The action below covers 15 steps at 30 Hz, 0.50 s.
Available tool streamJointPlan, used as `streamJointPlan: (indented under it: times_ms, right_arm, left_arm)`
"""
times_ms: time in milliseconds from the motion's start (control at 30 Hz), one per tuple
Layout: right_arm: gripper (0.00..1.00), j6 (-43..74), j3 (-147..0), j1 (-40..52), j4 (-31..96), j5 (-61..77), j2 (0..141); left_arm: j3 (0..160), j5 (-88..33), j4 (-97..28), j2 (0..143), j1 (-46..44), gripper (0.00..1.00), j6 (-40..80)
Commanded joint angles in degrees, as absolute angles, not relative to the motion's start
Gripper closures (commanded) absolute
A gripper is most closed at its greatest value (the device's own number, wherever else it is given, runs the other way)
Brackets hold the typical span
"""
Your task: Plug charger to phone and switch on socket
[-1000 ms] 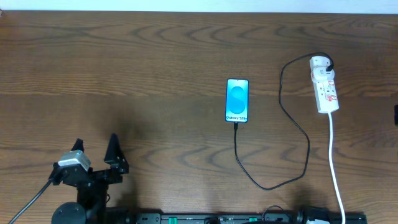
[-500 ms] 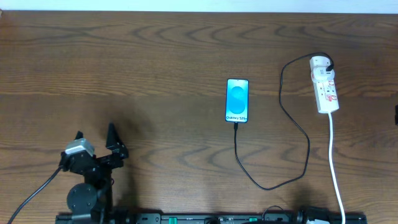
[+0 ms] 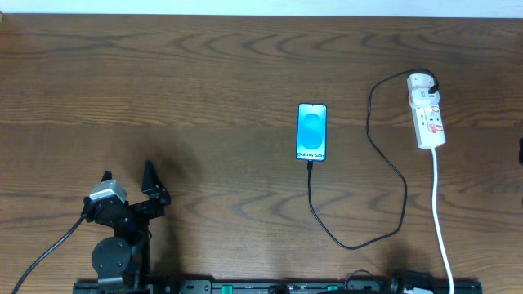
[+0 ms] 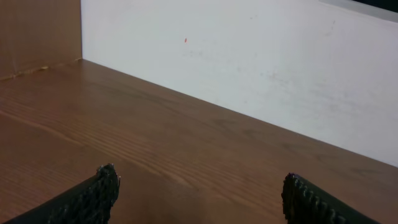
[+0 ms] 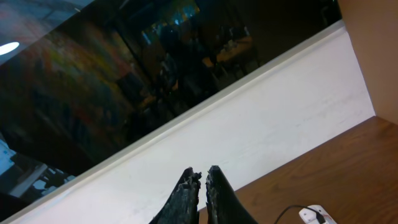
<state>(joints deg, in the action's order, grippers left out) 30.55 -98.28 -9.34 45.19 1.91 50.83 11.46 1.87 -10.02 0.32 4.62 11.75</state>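
The phone (image 3: 312, 131) lies flat mid-table with its blue screen lit. The charger cable (image 3: 404, 196) runs from the phone's bottom edge, where its tip (image 3: 310, 164) meets the phone, loops toward the front and rises to the far end of the white socket (image 3: 427, 110) at the right. My left gripper (image 3: 127, 171) is open and empty at the front left, far from the phone; in the left wrist view (image 4: 199, 180) only bare wood lies between its fingers. My right gripper (image 5: 203, 169) is shut and empty, raised, with the socket's end (image 5: 314, 214) low in its view.
The socket's white cord (image 3: 439, 212) runs to the table's front edge. A black rail (image 3: 270, 287) lines the front edge. A white wall (image 4: 249, 56) stands behind the table. A small dark shape (image 3: 520, 149) sits at the right edge.
My left gripper has shifted slightly away from the front edge, staying open. The phone, cable and socket have not moved.
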Motion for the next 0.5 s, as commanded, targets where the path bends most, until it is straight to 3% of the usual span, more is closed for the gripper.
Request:
streamJointPlan:
  times_ms: [0,467]
  right_arm:
    - [0.94,30.81,-98.17,-8.56,45.21,2.11,50.24]
    - [0.94,30.81,-98.17,-8.56,45.21,2.11,50.09]
  left_arm:
    - [9.61,2.59,-9.37,0.23,4.75,0.14,10.94]
    - [0.21,0.84,5.43,0.23,4.75,0.14,10.94]
